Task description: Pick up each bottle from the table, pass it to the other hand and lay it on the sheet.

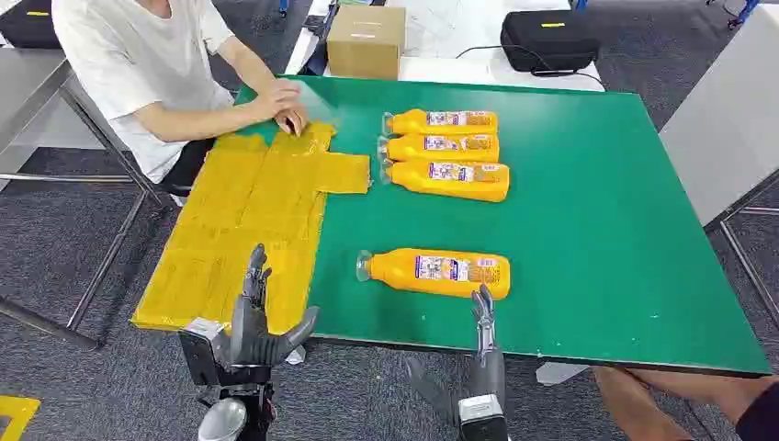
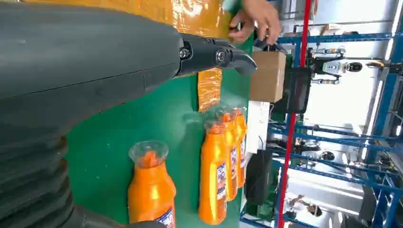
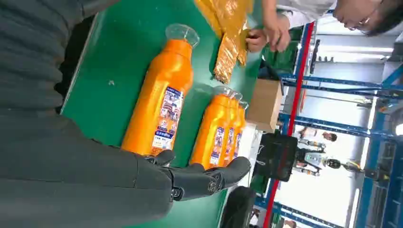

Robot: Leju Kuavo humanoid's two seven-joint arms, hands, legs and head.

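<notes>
Both hands empty, fingers spread: right hand (image 1: 479,354) just short of the nearest bottle (image 1: 436,272) lying on the green counter (image 1: 597,230), left hand (image 1: 257,322) by the yellow sheet (image 1: 248,220). Flat-sided bottle, so unlikely to roll away if nudged.

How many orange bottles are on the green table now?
4: one lone bottle lies near the right hand; a row of three lies farther back. None seems hidden.

A person in a white shirt (image 1: 138,55) sits beside a cardboard box (image 1: 366,41) and black case (image 1: 549,39).
</notes>
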